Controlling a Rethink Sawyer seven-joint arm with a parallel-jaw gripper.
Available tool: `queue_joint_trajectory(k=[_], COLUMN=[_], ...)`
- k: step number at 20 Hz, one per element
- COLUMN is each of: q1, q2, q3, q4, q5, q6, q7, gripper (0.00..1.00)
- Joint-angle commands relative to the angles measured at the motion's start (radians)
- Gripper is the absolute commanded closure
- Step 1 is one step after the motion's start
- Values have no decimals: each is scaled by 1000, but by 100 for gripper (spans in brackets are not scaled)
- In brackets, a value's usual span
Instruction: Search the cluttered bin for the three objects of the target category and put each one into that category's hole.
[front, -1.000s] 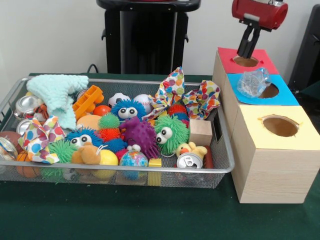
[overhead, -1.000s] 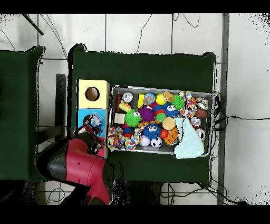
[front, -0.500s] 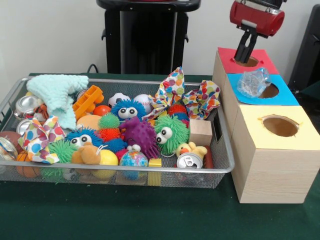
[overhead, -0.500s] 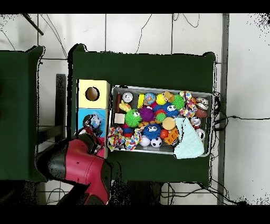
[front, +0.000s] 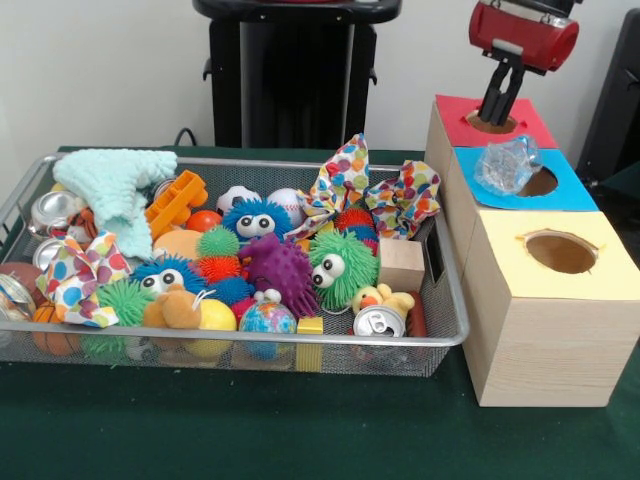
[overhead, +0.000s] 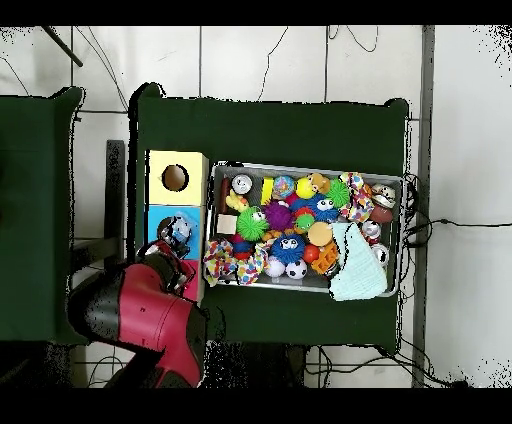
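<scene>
My gripper (front: 494, 108) hangs just above the round hole in the red-topped box (front: 455, 112), at the far end of the row of three boxes. Its fingers are shut and hold nothing. A crumpled clear plastic piece (front: 505, 165) lies on the blue-topped box (front: 575, 192), beside that box's hole. The wire bin (front: 300, 342) is full of toys: fuzzy balls with eyes, a purple spiky ball (front: 278, 266), spotted cloths, cans, a wooden cube (front: 401, 263) and a mint knitted cloth (front: 118, 188). In the overhead view the red arm (overhead: 140, 315) covers the red box.
The yellow-topped box (front: 600, 255) stands nearest the camera, with its hole uncovered. The three boxes sit tight against the bin's right side. A black pedestal (front: 290, 80) rises behind the bin. Green cloth (front: 300, 430) covers the table.
The gripper has sunk a little towards the red box's hole and shifted slightly right. Nothing in the bin or on the boxes has moved.
</scene>
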Motion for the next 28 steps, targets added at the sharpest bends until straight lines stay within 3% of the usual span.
queue_joint_trajectory(k=[1, 10, 28], q1=[-74, -95, -124], q2=[42, 87, 60], q3=[41, 44, 126], q4=[14, 12, -4], q5=[35, 41, 101], q6=[-53, -128, -166], q7=[220, 233, 244], gripper=[100, 100, 100])
